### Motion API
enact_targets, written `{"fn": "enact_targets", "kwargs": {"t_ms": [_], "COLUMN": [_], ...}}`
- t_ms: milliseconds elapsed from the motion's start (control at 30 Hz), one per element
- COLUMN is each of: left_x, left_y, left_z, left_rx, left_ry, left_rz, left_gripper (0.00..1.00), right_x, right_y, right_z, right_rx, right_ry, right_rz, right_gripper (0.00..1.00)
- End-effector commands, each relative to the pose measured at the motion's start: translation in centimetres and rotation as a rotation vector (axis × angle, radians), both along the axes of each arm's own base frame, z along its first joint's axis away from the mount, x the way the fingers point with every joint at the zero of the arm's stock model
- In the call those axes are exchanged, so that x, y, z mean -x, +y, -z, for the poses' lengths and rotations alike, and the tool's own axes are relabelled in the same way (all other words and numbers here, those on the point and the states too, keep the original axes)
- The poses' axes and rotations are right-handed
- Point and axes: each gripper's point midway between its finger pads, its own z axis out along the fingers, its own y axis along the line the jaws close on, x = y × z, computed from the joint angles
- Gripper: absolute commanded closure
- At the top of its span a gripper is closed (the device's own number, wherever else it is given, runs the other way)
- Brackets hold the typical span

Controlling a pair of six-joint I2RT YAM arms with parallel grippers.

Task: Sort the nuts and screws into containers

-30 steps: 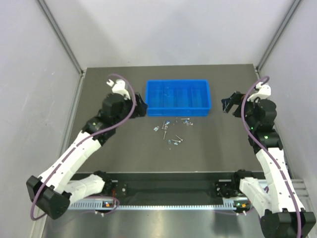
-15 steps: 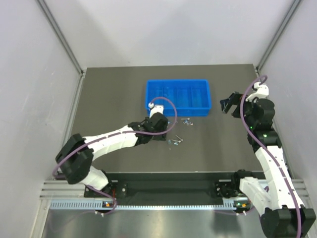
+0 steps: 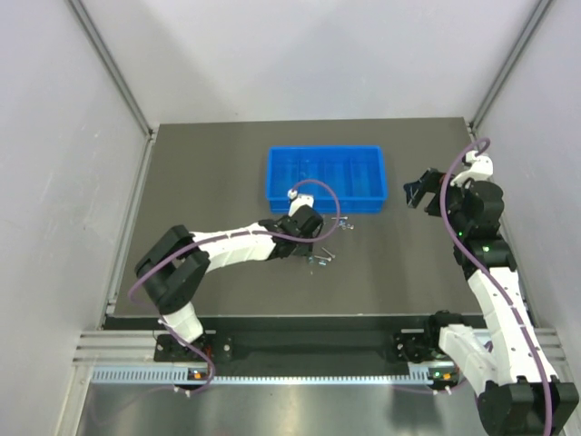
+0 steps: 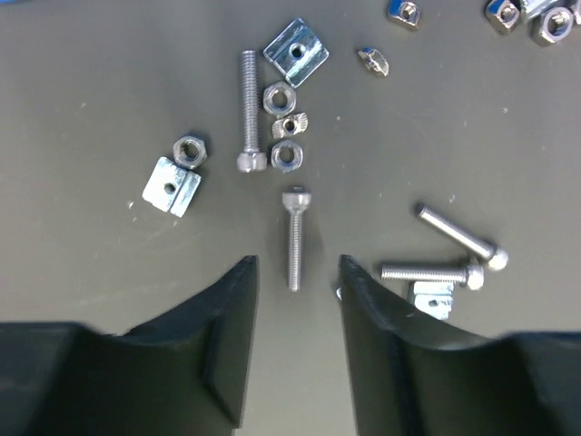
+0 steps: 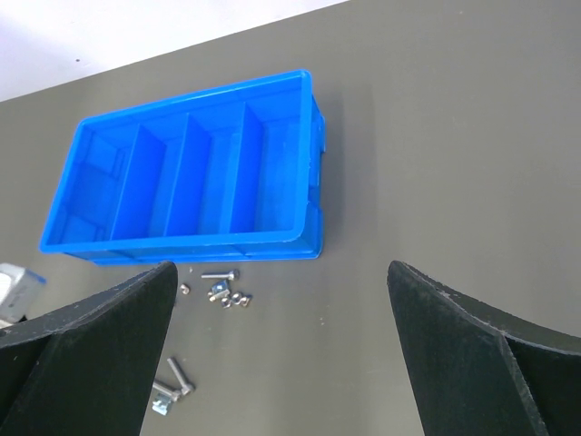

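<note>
**Containers** (image 5: 209, 245): one bright blue tray with four side-by-side compartments split by low dividers. Each compartment shows only bare blue floor. In the top view the tray sits toward 12 o'clock on the dark table (image 3: 200, 173).

**Screws** (image 4: 294, 238) and **nuts** (image 4: 287, 155): all lie loose on the table, scattered near the tray's near wall at 6 o'clock from it. In the left wrist view:
- One short screw lies with its head toward 12 o'clock.
- A longer screw (image 4: 249, 109) lies at its 11 o'clock.
- Two further screws (image 4: 458, 234) lie at its 3 o'clock, with a small block nut tucked against the lower one.
- Hex nuts cluster at its 12 o'clock.
- Square nuts (image 4: 172, 186) lie at its 10 and 12 o'clock.

**Left gripper** (image 4: 295, 272): low over the pile with its jaws parted. They stand on either side of the short screw's tip without touching it and grasp nothing.

**Right gripper** (image 5: 281, 272): spread wide and holding nothing. It hovers at 3 o'clock of the tray, well apart from the hardware.
</note>
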Motion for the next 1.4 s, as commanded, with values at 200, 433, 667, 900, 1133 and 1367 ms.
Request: {"fn": "enact_targets", "kwargs": {"t_ms": [200,433,667,900,1133,1367], "left_x": [-1.3,-1.1,-1.5,-4.2,-10.2,-17.5], "left_y": [-0.8,0.0,0.7,-0.7,2.4,5.9], "left_z": [1.2,2.4,2.0,-8.2,-18.0,-17.8], "left_rx": [-0.042,-0.08,-0.113,0.022,0.166,0.231], "left_ry": [-0.013,-0.002,-0.017,-0.217,-0.437,-0.451], "left_rz": [-0.012,-0.031,-0.054,-0.06,-0.181,-0.227], "left_gripper": [0.58,0.73,0.97,0.96,0.94,0.94], "right_x": [-0.3,-0.6,-0.6,-0.7,-1.3,-1.2], "right_y": [-0.4,-0.3,0.0,0.4,1.6,1.5], "right_z": [-0.7,-0.3,-0.3,-0.3,0.6,0.4], "right_rx": [0.004,0.001,-0.004,-0.019,-0.053,-0.064], "right_ry": [-0.022,-0.002,0.0,0.0,0.013,0.005], "right_rz": [0.014,0.007,-0.006,-0.022,-0.068,-0.052], "right_gripper": [0.0,0.0,0.0,0.0,0.0,0.0]}}
